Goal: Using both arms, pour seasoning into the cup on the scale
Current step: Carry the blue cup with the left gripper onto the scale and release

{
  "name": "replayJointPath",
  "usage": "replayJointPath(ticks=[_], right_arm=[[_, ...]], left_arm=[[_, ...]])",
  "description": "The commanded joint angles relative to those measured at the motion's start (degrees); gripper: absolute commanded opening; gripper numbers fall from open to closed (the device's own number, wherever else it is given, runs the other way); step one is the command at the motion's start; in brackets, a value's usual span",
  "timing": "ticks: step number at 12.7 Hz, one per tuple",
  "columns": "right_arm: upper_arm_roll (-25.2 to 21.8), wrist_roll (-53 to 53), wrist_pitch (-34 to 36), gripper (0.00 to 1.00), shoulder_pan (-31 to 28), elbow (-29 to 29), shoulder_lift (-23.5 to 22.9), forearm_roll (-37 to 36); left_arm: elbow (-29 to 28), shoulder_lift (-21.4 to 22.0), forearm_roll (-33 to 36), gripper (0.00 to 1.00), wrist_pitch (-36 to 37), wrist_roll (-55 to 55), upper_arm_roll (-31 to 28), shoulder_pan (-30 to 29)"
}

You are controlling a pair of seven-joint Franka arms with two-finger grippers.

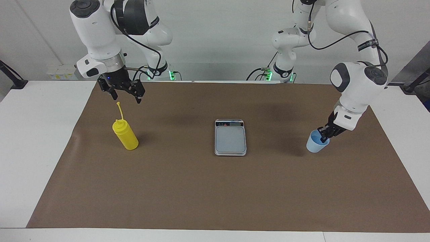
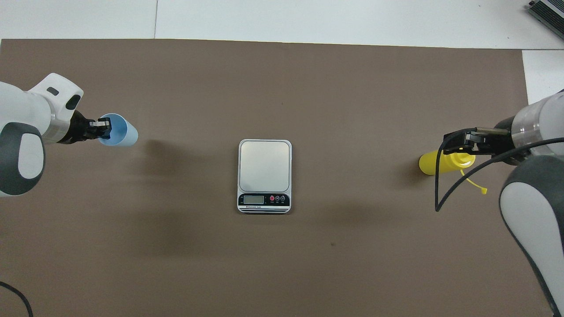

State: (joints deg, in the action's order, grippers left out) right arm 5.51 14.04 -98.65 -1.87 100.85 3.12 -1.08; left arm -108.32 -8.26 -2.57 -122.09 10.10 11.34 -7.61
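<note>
The facing view shows left gripper pinching the lifted cup, right gripper spread.

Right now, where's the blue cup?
The cup is held by its rim in the left claw, toward the left arm's end of the table, well apart from the scale.

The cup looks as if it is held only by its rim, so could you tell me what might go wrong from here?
The left gripper pinches the cup by one side of its rim, and the cup hangs tilted, so it could slip or swing on the way to the scale. Set down tilted, it might tip on the platform. The right gripper waits open above the seasoning; descending, it could knock the thin nozzle.
</note>
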Motion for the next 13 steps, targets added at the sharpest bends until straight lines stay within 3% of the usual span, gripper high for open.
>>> replayJointPath(ticks=[1, 8, 13], right_arm=[[0.21, -1.03, -0.31, 1.0, -0.77, 0.49, 0.4, 1.17], [0.21, -1.03, -0.23, 1.0, -0.77, 0.49, 0.4, 1.17], [0.21, -1.03, -0.31, 1.0, -0.77, 0.32, 0.4, 1.17]], left_arm=[[6.26, -1.49, -0.77, 0.0, 5.62, 4.03, -0.53, 5.21], [6.8, -2.72, 0.11, 0.0, 0.9, 22.22, -0.7, 21.57], [7.33, -7.55, 6.18, 0.0, -2.89, 33.05, -0.7, 30.1]])
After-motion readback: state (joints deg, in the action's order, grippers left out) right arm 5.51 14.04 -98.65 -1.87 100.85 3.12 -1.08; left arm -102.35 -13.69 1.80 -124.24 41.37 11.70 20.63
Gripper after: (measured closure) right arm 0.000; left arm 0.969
